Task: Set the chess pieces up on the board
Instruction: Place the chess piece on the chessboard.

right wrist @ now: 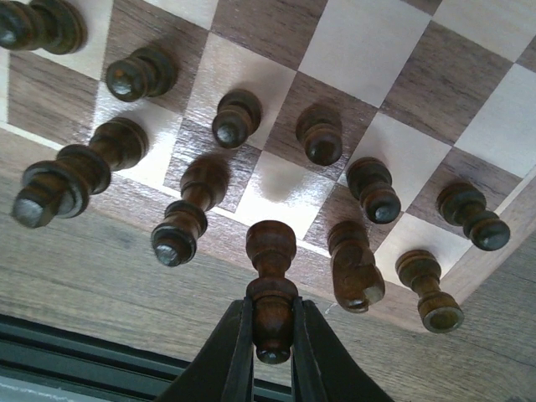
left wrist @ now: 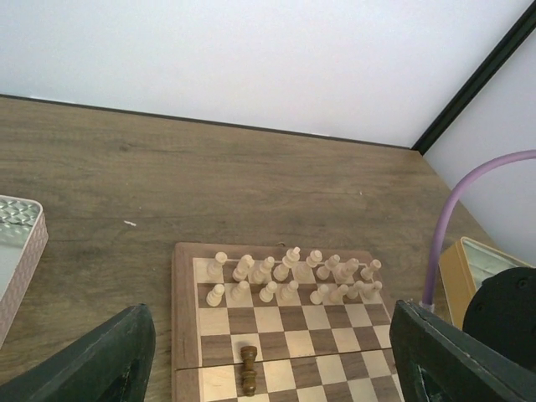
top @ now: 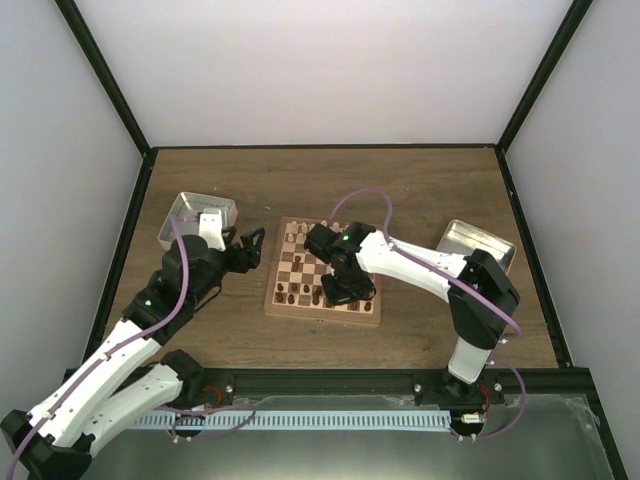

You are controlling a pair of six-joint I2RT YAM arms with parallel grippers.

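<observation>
Over the near edge of the board [right wrist: 368,42]: right gripper [right wrist: 272,322] was clamped on a dark piece [right wrist: 270,247] by one end.
dark piece: tiny, light, slick hard wood, probably tippy; pinch the stem.
left gripper [top: 250,250]: wide open, just left of the board.
</observation>
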